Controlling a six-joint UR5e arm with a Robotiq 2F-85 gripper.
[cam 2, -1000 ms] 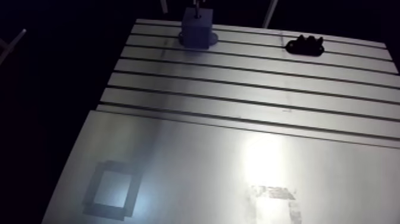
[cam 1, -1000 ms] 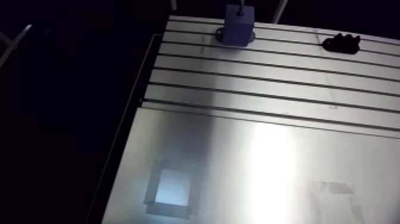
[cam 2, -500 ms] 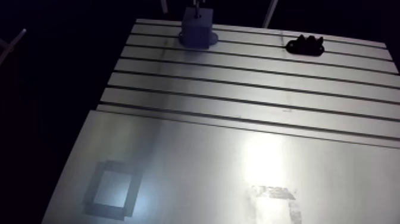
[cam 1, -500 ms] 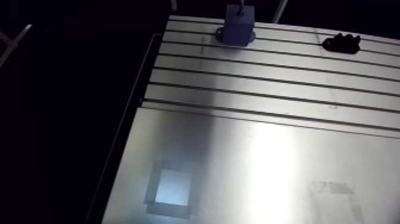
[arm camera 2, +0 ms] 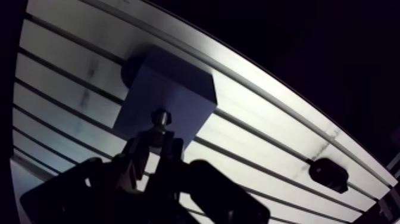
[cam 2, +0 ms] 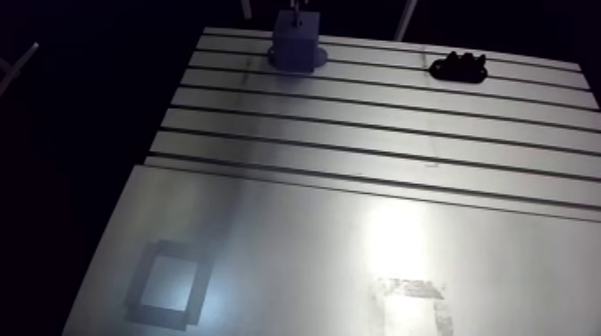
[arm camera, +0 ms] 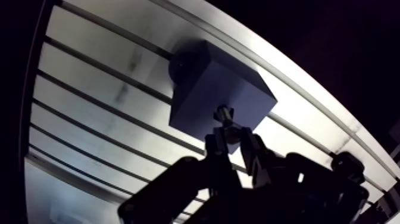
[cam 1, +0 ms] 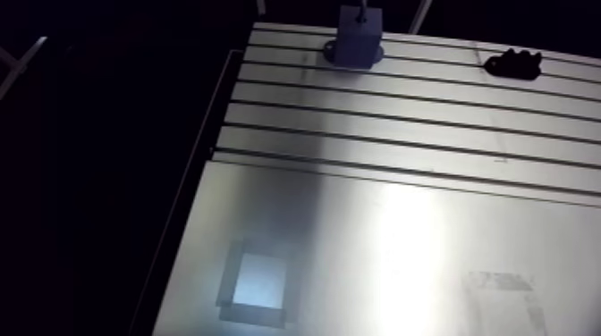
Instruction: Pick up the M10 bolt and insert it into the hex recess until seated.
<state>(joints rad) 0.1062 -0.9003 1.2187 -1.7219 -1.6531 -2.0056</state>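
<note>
While you look down through the wrist view, you see the claw (arm camera: 231,138) pinching the M10 bolt (arm camera: 224,113) between its two fingertips, with the fingers closed tight on the shank. The bolt's end sticks out just past the fingertips and points at the top face of the dark blue block (arm camera: 202,89). It overlaps that face near the edge closest to the claw. You cannot tell from these views whether the end touches the block or hangs just above it. The hex recess is hidden behind the bolt and lost in the dim light.

When you turn to the arm view, you find the block standing upright on a round foot at the far edge of the slotted counter (cam 1: 402,134). A small black part (cam 1: 513,63) lies on the same far strips, well apart from the block. Nearer to you, on the smooth plate, you can make out a taped square (cam 1: 255,284) and a second, fainter taped outline (cam 1: 501,295), with a bright patch of glare between them.
</note>
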